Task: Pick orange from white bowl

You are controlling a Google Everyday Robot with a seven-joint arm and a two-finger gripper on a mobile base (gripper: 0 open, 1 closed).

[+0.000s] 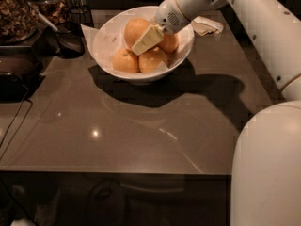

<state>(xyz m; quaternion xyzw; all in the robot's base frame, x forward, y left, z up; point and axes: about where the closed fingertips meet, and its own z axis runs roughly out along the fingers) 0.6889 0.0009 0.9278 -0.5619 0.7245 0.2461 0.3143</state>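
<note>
The tool (146,40), low in the bowl (109,36), hides part of the orange (134,29) and a fruit (170,44) behind it. The arm (263,22) runs off the top and right edges; a jar (14,11) is cropped at the left edge.

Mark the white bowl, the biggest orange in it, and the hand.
white bowl (107,40): camera view, bare left inner wall.
orange (133,29): camera view, middle of its peel.
hand (142,44): camera view, pale tip, inside the white bowl beside the orange.

Four oranges (125,60), one white bowl (106,36), one pincer (141,45) over it.
</note>
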